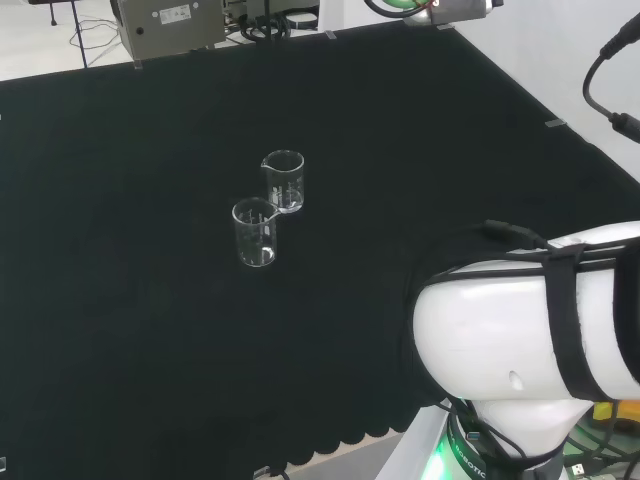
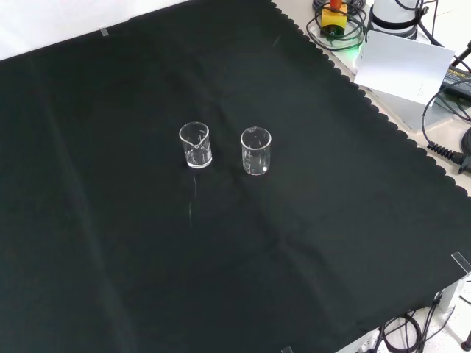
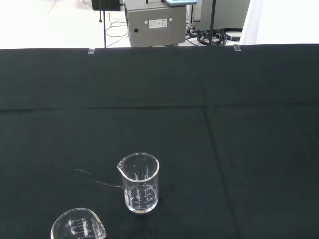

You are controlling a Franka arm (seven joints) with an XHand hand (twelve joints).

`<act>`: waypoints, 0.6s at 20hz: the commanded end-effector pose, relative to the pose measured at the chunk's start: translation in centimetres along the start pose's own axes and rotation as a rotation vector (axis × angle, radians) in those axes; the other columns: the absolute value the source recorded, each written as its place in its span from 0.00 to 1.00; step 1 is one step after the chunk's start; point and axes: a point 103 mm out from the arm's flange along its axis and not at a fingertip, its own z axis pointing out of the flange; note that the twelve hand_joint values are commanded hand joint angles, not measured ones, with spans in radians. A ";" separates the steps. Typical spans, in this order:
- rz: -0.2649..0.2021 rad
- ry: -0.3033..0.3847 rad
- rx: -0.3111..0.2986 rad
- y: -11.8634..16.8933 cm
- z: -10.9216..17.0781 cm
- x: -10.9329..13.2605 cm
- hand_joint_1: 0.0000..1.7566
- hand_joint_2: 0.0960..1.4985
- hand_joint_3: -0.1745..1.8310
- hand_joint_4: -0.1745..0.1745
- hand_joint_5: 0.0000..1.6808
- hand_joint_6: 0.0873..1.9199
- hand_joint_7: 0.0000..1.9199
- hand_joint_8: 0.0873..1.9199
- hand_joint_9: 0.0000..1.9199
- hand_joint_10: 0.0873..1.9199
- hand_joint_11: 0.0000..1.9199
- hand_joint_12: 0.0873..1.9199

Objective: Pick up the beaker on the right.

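Two beakers stand upright and close together near the middle of the surface (image 1: 150,330); I judge the far beaker (image 1: 284,181), up and right of the near beaker (image 1: 254,232) in the head view, to be my target, though in the front view it sits to the left. Nothing is grasped yet, so I am at the approach, and I cannot tell how my hand is set. Next I must reach past the near one without knocking it.
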 end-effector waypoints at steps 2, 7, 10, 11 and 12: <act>0.000 -0.010 -0.008 0.0 0.0 0.0 0.06 0.88 0.14 0.40 0.17 0.00 0.01 0.09 0.02 0.33 0.00 0.65; 0.006 -0.009 -0.007 0.0 0.0 0.0 0.02 0.92 0.15 0.40 0.18 0.00 0.01 0.09 0.02 0.33 0.00 0.64; 0.013 -0.012 -0.005 0.0 0.2 0.1 0.02 0.92 0.15 0.40 0.18 0.00 0.01 0.10 0.02 0.33 0.00 0.64; 0.017 -0.013 -0.002 0.1 0.4 0.1 0.02 0.92 0.15 0.40 0.18 0.00 0.01 0.10 0.02 0.33 0.00 0.64; 0.022 -0.013 0.002 0.1 0.6 0.0 0.02 0.92 0.15 0.40 0.18 0.00 0.01 0.10 0.02 0.33 0.00 0.64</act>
